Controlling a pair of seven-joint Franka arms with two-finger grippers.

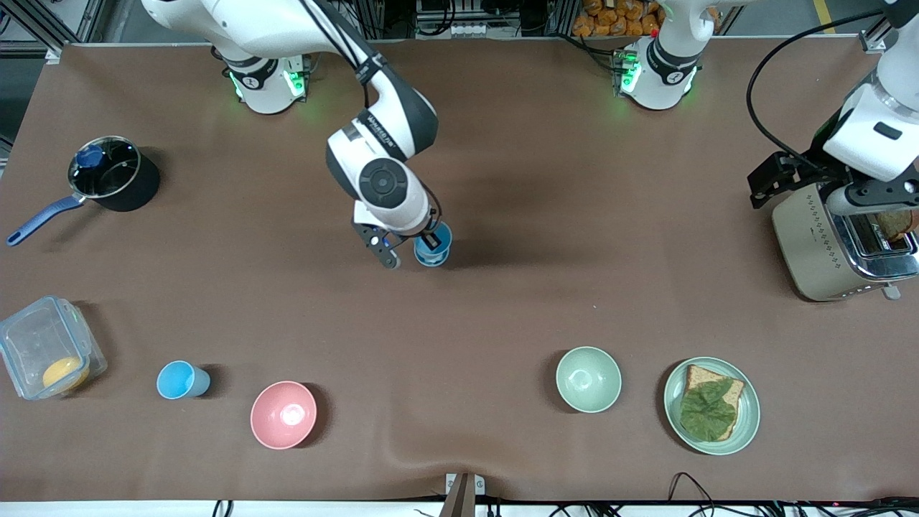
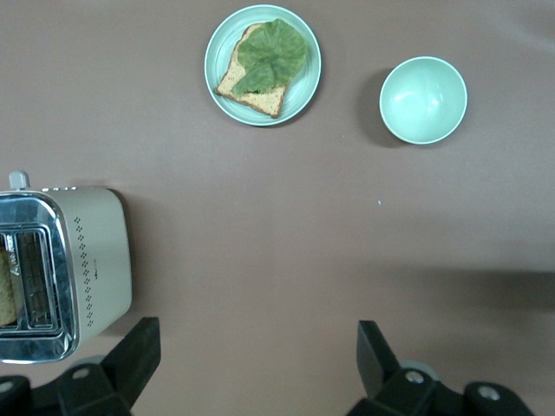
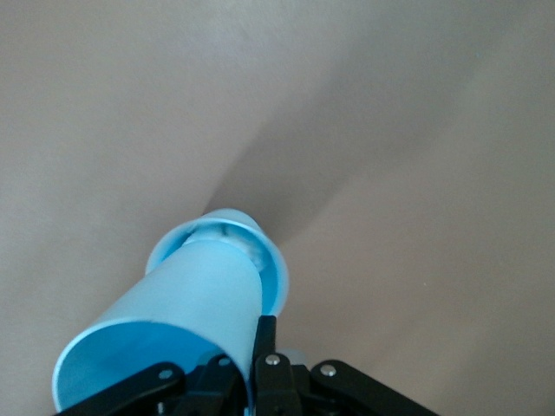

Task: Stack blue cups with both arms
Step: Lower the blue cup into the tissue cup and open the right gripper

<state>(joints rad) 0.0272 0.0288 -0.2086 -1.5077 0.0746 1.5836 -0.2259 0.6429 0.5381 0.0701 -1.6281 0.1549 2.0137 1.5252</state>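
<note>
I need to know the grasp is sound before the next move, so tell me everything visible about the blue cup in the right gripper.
The blue cup is a small, tapered, handleless cup of smooth light-blue plastic, brighter blue inside. The right gripper is shut on its rim, one finger inside the mouth and one outside. In the right wrist view the held cup is tilted, its narrow base entering a second blue cup beneath it, near the table's middle. Whether it is fully seated cannot be told.

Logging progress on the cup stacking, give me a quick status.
Right claw shut on a blue cup, mid-table. Left claw open beside the toaster, waiting. Other blue cup stands between container and pink bowl, nothing blocking it.
</note>
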